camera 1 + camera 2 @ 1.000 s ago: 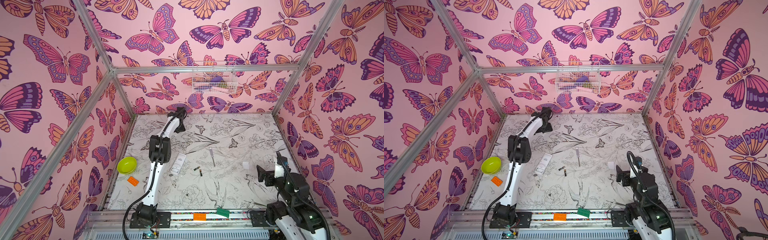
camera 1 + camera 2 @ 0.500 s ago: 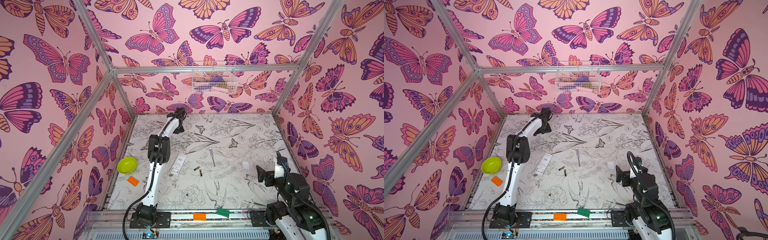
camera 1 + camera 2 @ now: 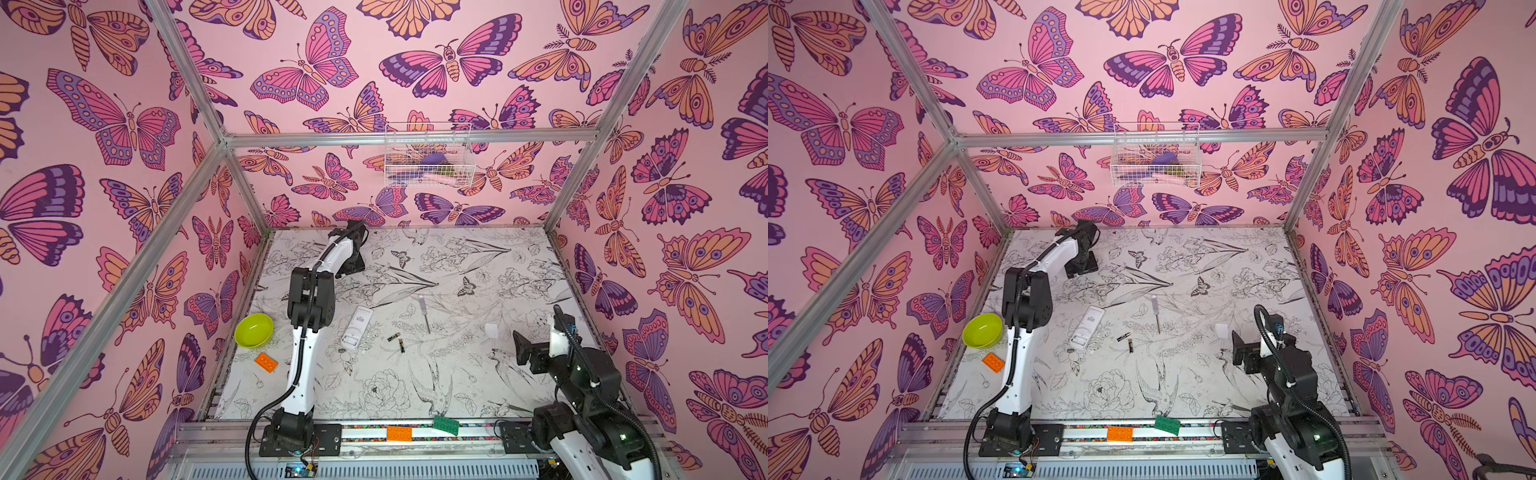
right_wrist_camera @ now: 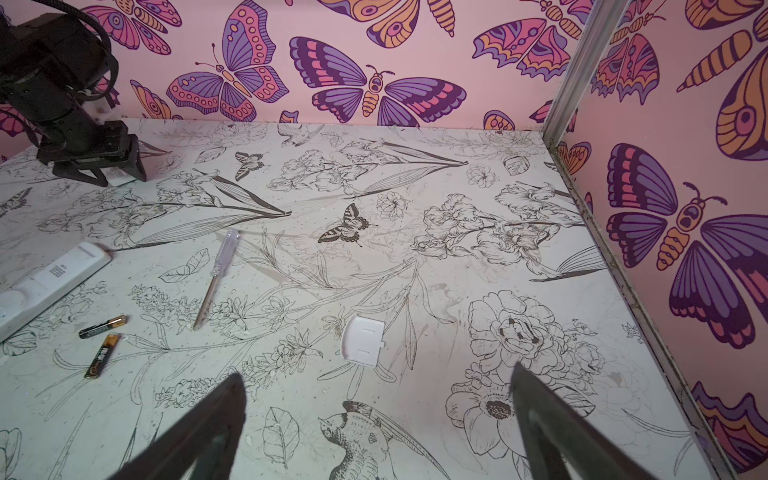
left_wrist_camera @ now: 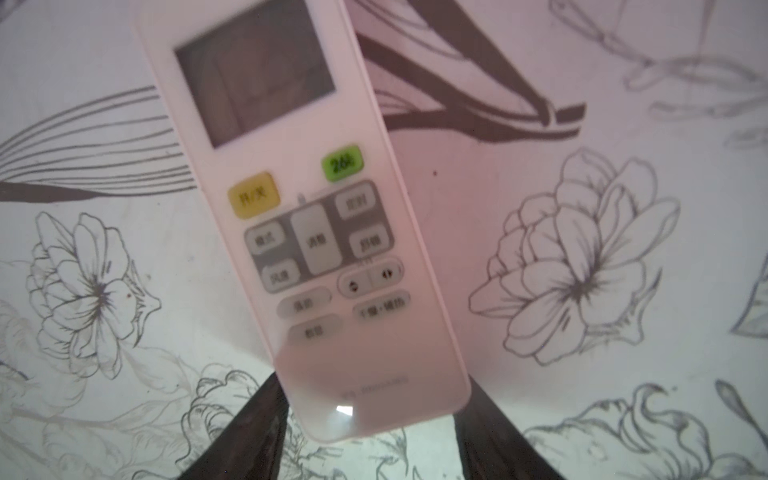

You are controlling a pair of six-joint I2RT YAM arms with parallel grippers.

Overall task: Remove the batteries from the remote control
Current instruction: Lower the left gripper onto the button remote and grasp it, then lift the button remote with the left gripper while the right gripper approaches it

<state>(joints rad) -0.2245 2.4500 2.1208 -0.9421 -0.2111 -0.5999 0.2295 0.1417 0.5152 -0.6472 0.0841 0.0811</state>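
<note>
Two batteries (image 3: pixel 393 337) (image 3: pixel 401 345) lie loose mid-table, also seen in the right wrist view (image 4: pixel 102 326) (image 4: pixel 102 355). Beside them a white remote control (image 3: pixel 356 328) (image 4: pixel 45 282) lies back up. At the back left of the table my left gripper (image 3: pixel 351 268) (image 5: pixel 372 379) points down over a second remote control (image 5: pixel 299 232), which is buttons up. Its fingers (image 5: pixel 266 415) press that remote's two long edges at the near end. My right gripper (image 3: pixel 521 347) (image 4: pixel 376 372) hovers open and empty at the front right.
A white battery cover (image 3: pixel 491 331) (image 4: pixel 363 340) lies just ahead of the right gripper. A clear-handled screwdriver (image 3: pixel 424 311) lies mid-table. A green bowl (image 3: pixel 253 330) and an orange brick (image 3: pixel 266 362) sit front left. Orange (image 3: pixel 399 433) and green (image 3: pixel 446 425) bricks rest on the front rail.
The left arm has shifted very slightly at the back of the table. The right arm, batteries, middle remote, cover and screwdriver have stayed put.
</note>
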